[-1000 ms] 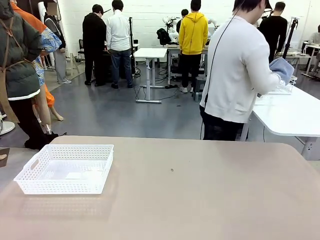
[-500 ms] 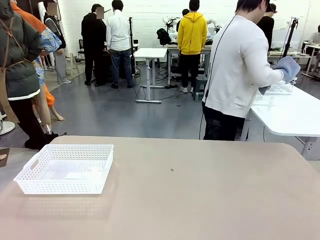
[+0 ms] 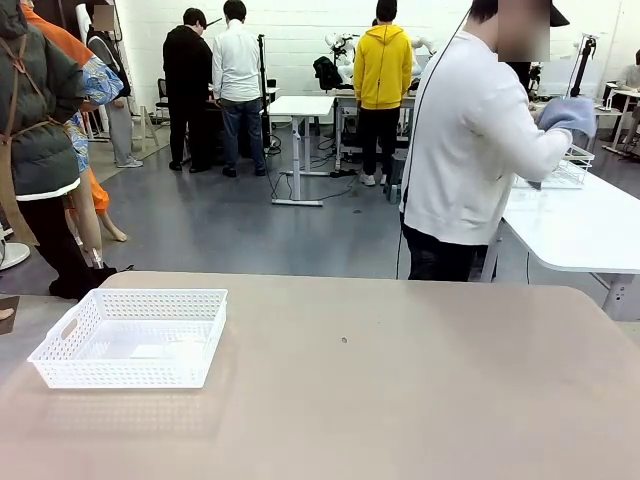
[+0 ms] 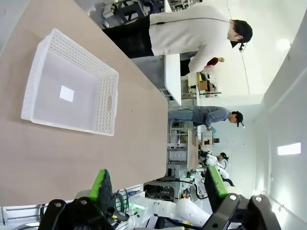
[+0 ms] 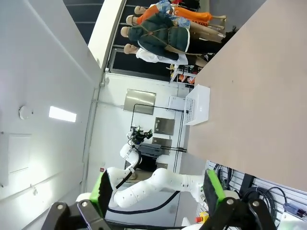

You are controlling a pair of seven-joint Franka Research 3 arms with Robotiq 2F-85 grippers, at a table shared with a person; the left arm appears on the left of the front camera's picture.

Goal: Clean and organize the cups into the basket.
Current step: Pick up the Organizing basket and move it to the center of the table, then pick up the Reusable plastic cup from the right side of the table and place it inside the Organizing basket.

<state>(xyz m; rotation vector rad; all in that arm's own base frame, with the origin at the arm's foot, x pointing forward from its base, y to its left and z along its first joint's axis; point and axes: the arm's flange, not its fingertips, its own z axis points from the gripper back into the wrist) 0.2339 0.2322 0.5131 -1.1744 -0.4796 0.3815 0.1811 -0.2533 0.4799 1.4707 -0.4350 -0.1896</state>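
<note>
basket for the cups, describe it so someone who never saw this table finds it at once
On the wide tan table, look to the robot's left end. The shallow rectangular white plastic basket sits there. Its lattice-perforated walls and handle cutouts set it apart from the thin-wire basket on the white table behind.

The front view looks level across the worktop (image 3: 400, 400), with the basket (image 3: 120, 372) near on its left. The left wrist view, rolled sideways, looks past the left hand (image 4: 158, 184) at the basket close by. The right wrist view, also rolled, looks past the right hand (image 5: 156, 187) at the basket far off. All 3 views share the basket.
</note>
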